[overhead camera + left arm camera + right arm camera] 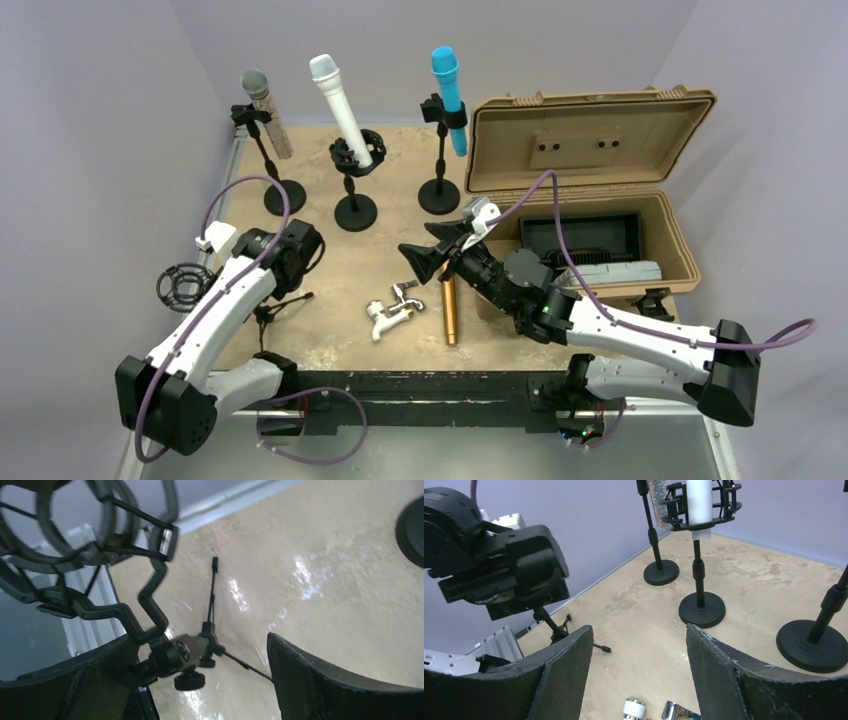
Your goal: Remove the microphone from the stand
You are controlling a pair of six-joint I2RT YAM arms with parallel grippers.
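Probably the white microphone (342, 108), leaning in the middle stand (355, 212) at the back, is light, stiff and smooth, best pinched on its barrel above the cradle (358, 152); left gripper (210, 680) and right gripper (638, 655) both have jaws apart, holding nothing.

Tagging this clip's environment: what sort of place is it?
Probably a robot lab test cell, not a studio: tan tabletop boxed in by plain purple walls, blue microphone staged on a stand, open equipment case.
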